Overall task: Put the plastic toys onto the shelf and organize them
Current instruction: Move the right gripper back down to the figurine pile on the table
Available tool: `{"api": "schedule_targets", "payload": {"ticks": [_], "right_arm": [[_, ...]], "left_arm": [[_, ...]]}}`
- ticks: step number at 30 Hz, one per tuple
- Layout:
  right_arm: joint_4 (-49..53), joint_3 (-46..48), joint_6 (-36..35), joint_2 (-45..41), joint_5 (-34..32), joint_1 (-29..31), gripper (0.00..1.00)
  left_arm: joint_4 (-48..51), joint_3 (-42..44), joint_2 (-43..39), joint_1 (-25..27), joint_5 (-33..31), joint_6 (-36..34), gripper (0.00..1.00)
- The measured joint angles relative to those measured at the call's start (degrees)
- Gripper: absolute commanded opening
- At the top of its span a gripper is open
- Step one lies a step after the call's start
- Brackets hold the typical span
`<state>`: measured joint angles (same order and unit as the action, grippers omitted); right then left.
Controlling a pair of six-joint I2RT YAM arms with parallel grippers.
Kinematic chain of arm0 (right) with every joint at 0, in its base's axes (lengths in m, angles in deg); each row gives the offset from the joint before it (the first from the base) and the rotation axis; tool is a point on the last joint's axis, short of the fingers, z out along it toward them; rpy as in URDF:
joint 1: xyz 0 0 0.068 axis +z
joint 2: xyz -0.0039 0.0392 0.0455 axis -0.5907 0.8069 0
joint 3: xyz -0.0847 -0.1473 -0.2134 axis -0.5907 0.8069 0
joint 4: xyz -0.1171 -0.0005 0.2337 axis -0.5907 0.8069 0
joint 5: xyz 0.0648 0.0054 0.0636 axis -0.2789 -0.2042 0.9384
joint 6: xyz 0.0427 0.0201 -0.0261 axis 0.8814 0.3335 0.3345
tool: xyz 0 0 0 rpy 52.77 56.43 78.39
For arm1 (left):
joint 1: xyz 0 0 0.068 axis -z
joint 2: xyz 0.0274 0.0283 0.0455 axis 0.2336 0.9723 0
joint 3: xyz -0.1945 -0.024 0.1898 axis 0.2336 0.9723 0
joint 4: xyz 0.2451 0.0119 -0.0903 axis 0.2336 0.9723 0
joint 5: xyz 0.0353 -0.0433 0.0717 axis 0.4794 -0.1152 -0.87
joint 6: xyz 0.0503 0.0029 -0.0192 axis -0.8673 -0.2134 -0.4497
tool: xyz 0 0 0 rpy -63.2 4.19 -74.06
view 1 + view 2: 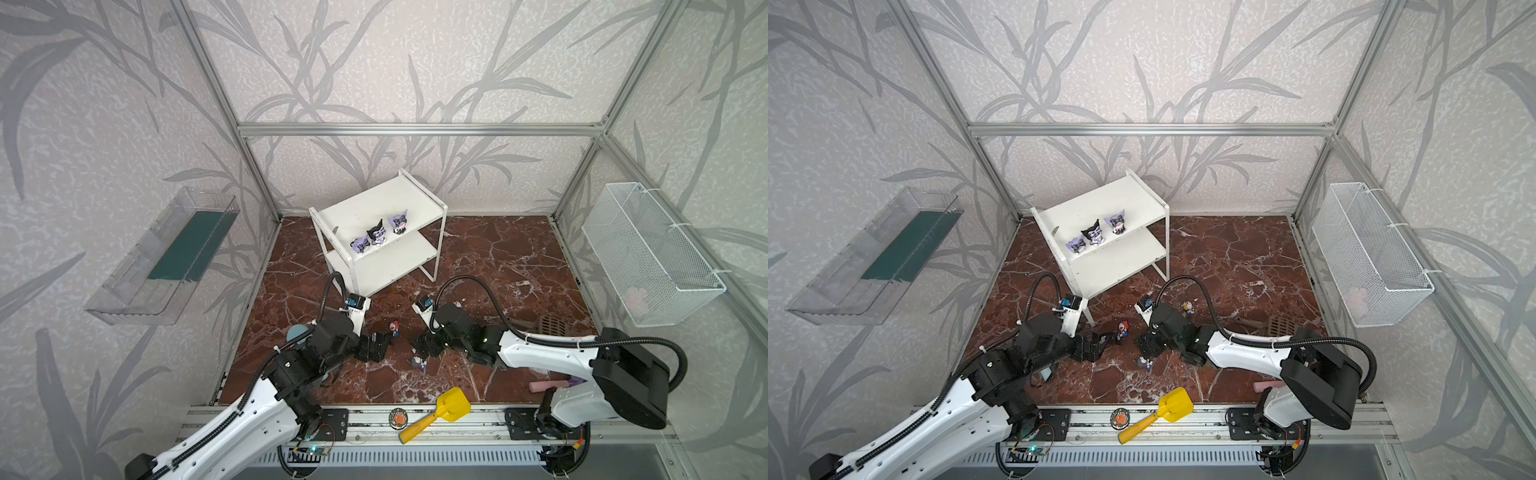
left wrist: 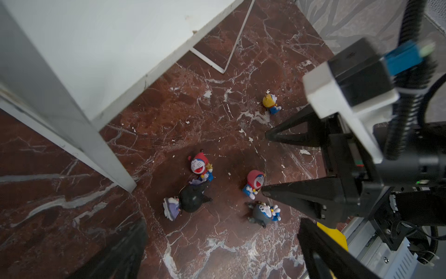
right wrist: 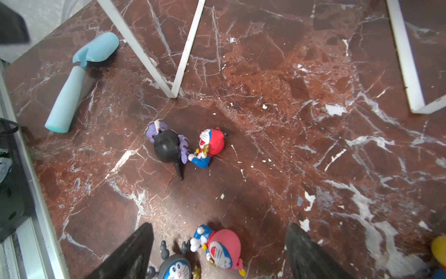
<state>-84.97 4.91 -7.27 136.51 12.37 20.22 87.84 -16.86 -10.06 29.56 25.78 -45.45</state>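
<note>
The shelf holds three purple toys on its top tier. On the bench, the right claw, jaws wide, hangs over the pink-headed toy, which sits between them. The left claw, also wide, is farther off.

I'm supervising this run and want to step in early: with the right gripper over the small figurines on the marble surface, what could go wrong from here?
1. The open right gripper hangs over the pink-headed figurine, with the grey-headed figurine close beside it; closing may clip or topple the grey one.
2. The black-headed figurine lies tipped against the red-hooded figurine; lifting either may drag the other.
</note>
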Motion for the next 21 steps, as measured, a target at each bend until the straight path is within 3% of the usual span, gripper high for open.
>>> {"api": "schedule_targets", "payload": {"ticks": [11, 21], "right_arm": [[7.6, 3.0, 2.7, -7.7, -9.9, 0.0, 0.90], [12.2, 4.0, 3.1, -12.1, -13.6, 0.0, 0.95]], "left_arm": [[-10.1, 6.2, 9.0, 0.1, -1.2, 5.4, 0.99], [-18.1, 8.2, 18.8, 0.0, -2.8, 7.8, 0.99]]}}
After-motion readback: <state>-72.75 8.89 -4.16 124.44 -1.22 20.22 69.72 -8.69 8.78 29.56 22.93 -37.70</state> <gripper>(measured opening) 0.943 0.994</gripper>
